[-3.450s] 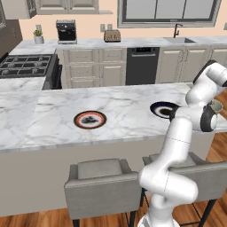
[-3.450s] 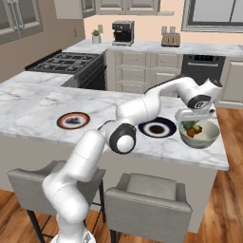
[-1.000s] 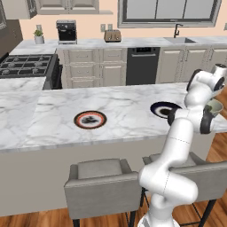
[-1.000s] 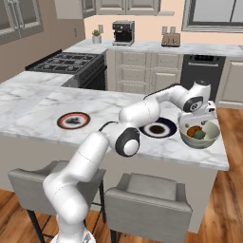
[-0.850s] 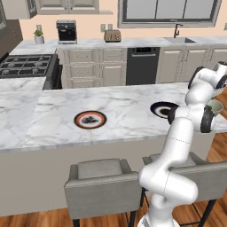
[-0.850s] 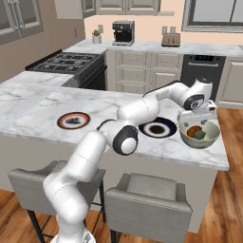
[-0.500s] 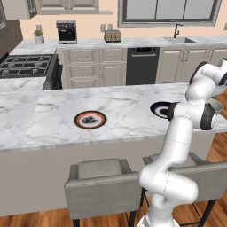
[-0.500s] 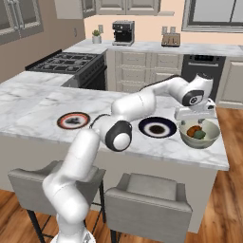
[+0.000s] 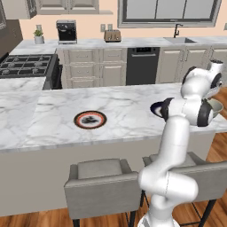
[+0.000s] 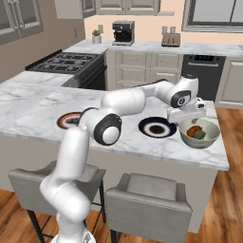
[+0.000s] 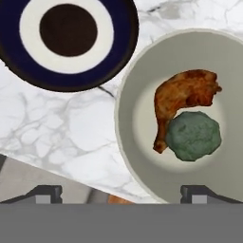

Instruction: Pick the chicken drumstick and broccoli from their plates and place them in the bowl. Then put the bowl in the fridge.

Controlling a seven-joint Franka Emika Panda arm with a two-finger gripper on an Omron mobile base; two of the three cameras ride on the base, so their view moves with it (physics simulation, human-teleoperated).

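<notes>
Marble island counter (image 9: 57,115), left base view: red-rimmed plate (image 9: 90,119) lies mid-counter, well apart from my arm; the dark plate (image 9: 157,109) and the bowl (image 9: 216,106) peek out on either side of my forearm.

Right base view: bowl (image 10: 200,133) near the counter's right end, just beside the dark plate (image 10: 157,127); my gripper (image 10: 188,117) hangs over the bowl's left rim, not touching it.

Hand view: chicken drumstick (image 11: 182,99) and broccoli (image 11: 193,135) lie touching inside the bowl (image 11: 137,80), directly below me. My fingertips (image 11: 45,193) stand spread wide at the bottom edge, nothing between them.
</notes>
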